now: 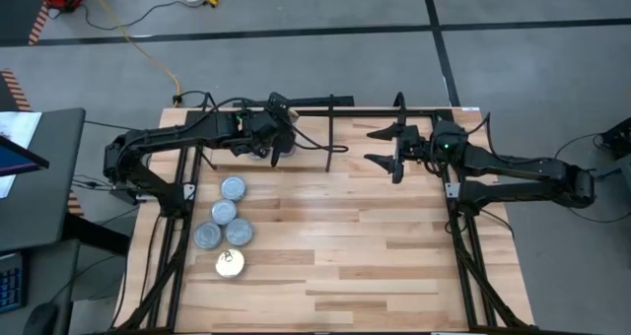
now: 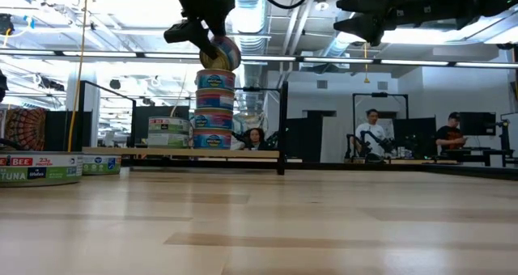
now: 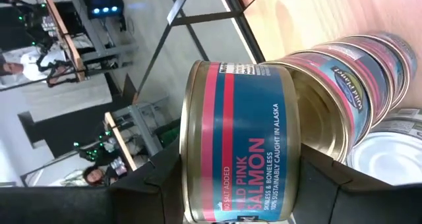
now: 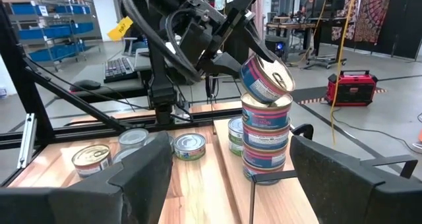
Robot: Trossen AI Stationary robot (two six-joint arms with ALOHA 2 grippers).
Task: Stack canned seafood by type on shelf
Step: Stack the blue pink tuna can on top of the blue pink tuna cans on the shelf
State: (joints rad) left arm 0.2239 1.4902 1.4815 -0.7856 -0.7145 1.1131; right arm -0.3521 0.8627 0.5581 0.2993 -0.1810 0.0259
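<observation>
- The salmon tin (image 3: 241, 141) is pinched between the fingers of the left gripper (image 2: 212, 34), tilted, just above the top of the salmon stack (image 2: 214, 109) on the shelf (image 2: 202, 152).
- The stack has four tins of the same pink and blue label; a lower pile of other tins (image 2: 168, 132) stands just beside it on the shelf.
- The step in hand seems to be the placing of a fifth salmon tin on its own type.
- The next move calls for making the tin level, centring it over the stack, lowering it gently and only then letting go, or the stack may tip.
- The right gripper (image 1: 386, 145) waits with fingers spread, raised above the far side of the table.
- Five more loose tins (image 1: 226, 226) lie on the table (image 1: 375, 266).
</observation>
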